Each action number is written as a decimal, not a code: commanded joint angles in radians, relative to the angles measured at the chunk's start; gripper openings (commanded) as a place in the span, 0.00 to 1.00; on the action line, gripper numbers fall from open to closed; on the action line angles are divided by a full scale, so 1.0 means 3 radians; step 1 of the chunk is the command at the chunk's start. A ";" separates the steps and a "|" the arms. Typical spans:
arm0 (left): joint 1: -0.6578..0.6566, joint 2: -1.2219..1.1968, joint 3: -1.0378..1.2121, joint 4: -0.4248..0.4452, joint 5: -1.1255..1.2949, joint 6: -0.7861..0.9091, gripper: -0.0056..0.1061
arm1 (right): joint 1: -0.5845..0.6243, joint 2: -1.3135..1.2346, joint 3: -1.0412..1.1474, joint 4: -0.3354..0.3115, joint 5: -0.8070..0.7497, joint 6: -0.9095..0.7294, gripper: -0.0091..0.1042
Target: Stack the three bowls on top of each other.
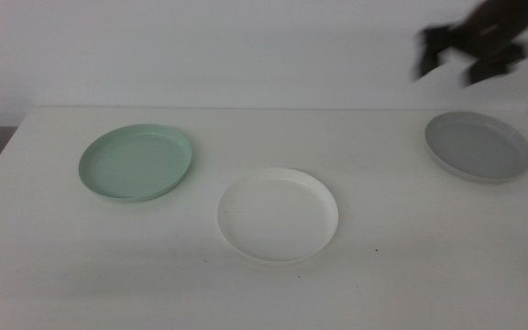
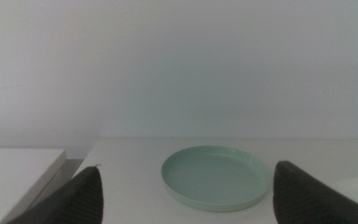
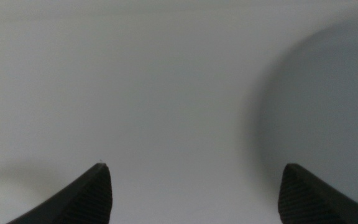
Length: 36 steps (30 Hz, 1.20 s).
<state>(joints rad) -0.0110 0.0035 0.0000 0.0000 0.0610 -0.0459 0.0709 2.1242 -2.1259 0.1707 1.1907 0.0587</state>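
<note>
**Right pincer above the grey bowl, three bowls lying apart**

Right pincer [image 1: 470, 50] is hanging blurred above the far right of the counter [image 1: 392, 275], jaws spread wide and empty, and we are seeing the grey bowl [image 1: 478, 146] just below it. We are finding the white bowl [image 1: 277, 214] near the middle and the mint green bowl [image 1: 137, 162] to the left, all well apart, none stacked. Left pincer [image 2: 185, 199] is waiting at the near left corner, jaws parted, facing the mint green bowl.
</note>
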 commanded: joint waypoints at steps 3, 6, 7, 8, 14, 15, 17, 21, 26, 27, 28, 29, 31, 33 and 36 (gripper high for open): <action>0.0003 -0.0012 0.0000 0.0000 -0.0041 -0.0023 0.89 | -0.0554 0.0140 -0.0322 -0.0126 0.0039 -0.0024 0.69; 0.0003 -0.0012 0.0000 0.0000 -0.0041 -0.0023 0.89 | -0.0807 0.0305 -0.0341 -0.0126 -0.0088 -0.0024 0.69; 0.0003 -0.0012 0.0000 0.0000 -0.0041 -0.0023 0.89 | -0.0877 0.0375 -0.0341 -0.0133 -0.0131 -0.0024 0.69; 0.0003 -0.0012 0.0000 0.0000 -0.0041 -0.0023 0.89 | -0.0925 0.0432 -0.0341 -0.0138 -0.0161 -0.0024 0.69; 0.0003 -0.0012 0.0000 0.0000 -0.0041 -0.0023 0.89 | -0.1095 0.0841 -0.0341 -0.0204 -0.0436 -0.0024 0.68; 0.0003 -0.0012 0.0000 0.0000 -0.0041 -0.0023 0.89 | -0.1095 0.0900 -0.0341 -0.0244 -0.0485 -0.0024 0.68; 0.0003 -0.0012 0.0000 0.0000 -0.0041 -0.0023 0.89 | -0.1095 0.1001 -0.0341 -0.0288 -0.0523 -0.0024 0.68; 0.0003 -0.0012 0.0000 0.0000 -0.0041 -0.0023 0.89 | -0.1095 0.1181 -0.0341 -0.0287 -0.0552 -0.0024 0.67; 0.0003 -0.0012 0.0000 0.0000 -0.0041 -0.0023 0.89 | -0.1095 0.1298 -0.0341 -0.0293 -0.0552 -0.0024 0.59; 0.0003 -0.0012 0.0000 0.0000 -0.0041 -0.0023 0.89 | -0.1095 0.1314 -0.0341 -0.0293 -0.0552 -0.0024 0.58; 0.0003 -0.0012 0.0000 0.0000 -0.0041 -0.0023 0.89 | -0.1095 0.1314 -0.0341 -0.0293 -0.0557 -0.0024 0.56; 0.0003 -0.0012 0.0000 0.0000 -0.0041 -0.0023 0.89 | -0.1095 0.1321 -0.0335 -0.0293 -0.0565 -0.0024 0.55; 0.0003 -0.0012 0.0000 0.0000 -0.0041 -0.0023 0.89 | -0.1095 0.1327 -0.0335 -0.0307 -0.0565 -0.0024 0.49; 0.0003 -0.0012 0.0000 0.0000 -0.0041 -0.0023 0.89 | -0.1095 0.1329 -0.0335 -0.0313 -0.0565 -0.0024 0.36; 0.0003 -0.0012 0.0000 0.0000 -0.0041 -0.0023 0.89 | -0.1095 0.1329 -0.0335 -0.0358 -0.0580 -0.0024 0.11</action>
<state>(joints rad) -0.0110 0.0035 0.0000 0.0000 0.0610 -0.0459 -0.2527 2.5195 -2.2220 0.0831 1.0264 0.0587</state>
